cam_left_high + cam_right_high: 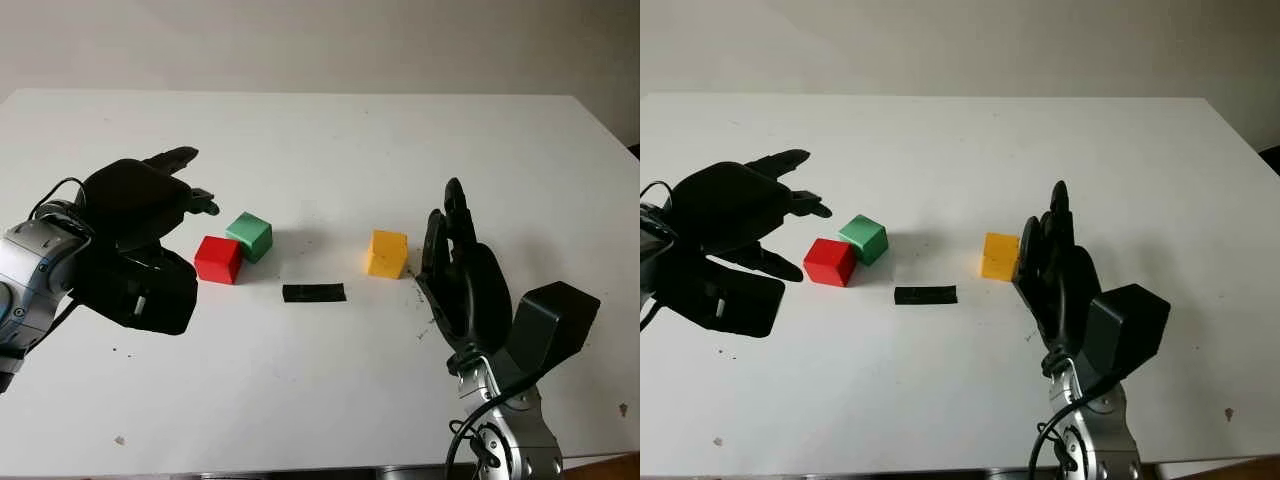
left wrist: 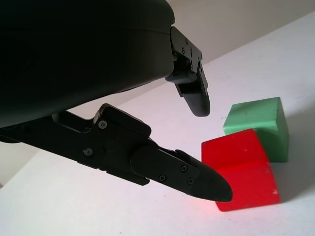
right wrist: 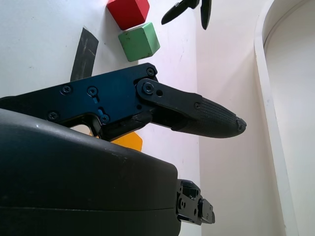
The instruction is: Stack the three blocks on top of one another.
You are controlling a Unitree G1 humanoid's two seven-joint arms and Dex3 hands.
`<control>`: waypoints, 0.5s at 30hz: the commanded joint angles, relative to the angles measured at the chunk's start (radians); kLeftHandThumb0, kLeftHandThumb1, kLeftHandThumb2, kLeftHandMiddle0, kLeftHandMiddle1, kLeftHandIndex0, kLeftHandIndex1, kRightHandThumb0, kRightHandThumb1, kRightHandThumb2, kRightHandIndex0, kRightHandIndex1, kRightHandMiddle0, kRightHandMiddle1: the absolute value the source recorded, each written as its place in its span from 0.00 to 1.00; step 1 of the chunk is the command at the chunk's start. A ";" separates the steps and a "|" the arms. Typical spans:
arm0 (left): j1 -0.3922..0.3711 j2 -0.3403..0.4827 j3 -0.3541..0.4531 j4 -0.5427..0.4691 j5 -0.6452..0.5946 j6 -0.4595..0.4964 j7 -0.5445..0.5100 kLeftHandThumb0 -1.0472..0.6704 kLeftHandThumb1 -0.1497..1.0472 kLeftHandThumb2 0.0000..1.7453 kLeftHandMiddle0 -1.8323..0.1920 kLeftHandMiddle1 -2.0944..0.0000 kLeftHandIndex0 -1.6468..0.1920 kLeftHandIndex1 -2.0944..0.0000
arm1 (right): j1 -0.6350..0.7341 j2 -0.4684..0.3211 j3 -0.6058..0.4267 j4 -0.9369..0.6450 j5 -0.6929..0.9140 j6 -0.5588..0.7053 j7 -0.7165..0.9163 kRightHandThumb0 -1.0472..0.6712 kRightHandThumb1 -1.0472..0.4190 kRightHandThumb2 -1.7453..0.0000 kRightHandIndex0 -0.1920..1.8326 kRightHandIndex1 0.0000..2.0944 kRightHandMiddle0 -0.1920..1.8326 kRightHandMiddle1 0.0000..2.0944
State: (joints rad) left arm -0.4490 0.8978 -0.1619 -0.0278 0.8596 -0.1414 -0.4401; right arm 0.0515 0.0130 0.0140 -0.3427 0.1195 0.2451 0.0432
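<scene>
A red block (image 1: 218,259) and a green block (image 1: 250,236) sit touching each other left of the table's middle. Right of the middle stands a yellow block (image 1: 387,253), apart from them. My left hand (image 1: 190,205) hovers open just left of the red block, holding nothing; the left wrist view shows its fingertips (image 2: 197,101) close to the red block (image 2: 241,169) and green block (image 2: 258,123). My right hand (image 1: 450,235) is open just right of the yellow block, palm toward it. The right wrist view shows a sliver of the yellow block (image 3: 129,141) behind its fingers (image 3: 206,118).
A strip of black tape (image 1: 314,292) lies flat on the white table (image 1: 330,150) between the red and yellow blocks. The table's front edge runs close past the right arm.
</scene>
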 commanded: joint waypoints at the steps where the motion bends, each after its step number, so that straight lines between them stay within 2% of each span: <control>1: -0.002 -0.005 -0.017 0.008 0.011 0.000 -0.005 0.14 0.96 0.03 0.91 0.98 0.89 0.42 | 0.000 -0.007 -0.003 -0.016 0.001 -0.006 0.003 0.18 0.00 0.59 0.00 0.00 0.00 0.00; 7: -0.001 -0.017 -0.043 0.002 0.053 0.025 -0.020 0.13 0.97 0.03 0.91 0.97 0.89 0.45 | -0.002 -0.008 -0.007 -0.013 0.001 -0.009 0.003 0.18 0.00 0.59 0.00 0.00 0.00 0.00; 15: 0.008 -0.035 -0.051 0.041 0.058 0.012 0.036 0.13 0.96 0.03 0.89 0.97 0.85 0.54 | -0.002 -0.008 -0.011 -0.014 0.006 -0.008 0.006 0.18 0.00 0.60 0.00 0.00 0.00 0.00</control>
State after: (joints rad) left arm -0.4468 0.8711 -0.2030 0.0062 0.9126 -0.1288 -0.4142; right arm 0.0515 0.0099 0.0055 -0.3427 0.1220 0.2440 0.0464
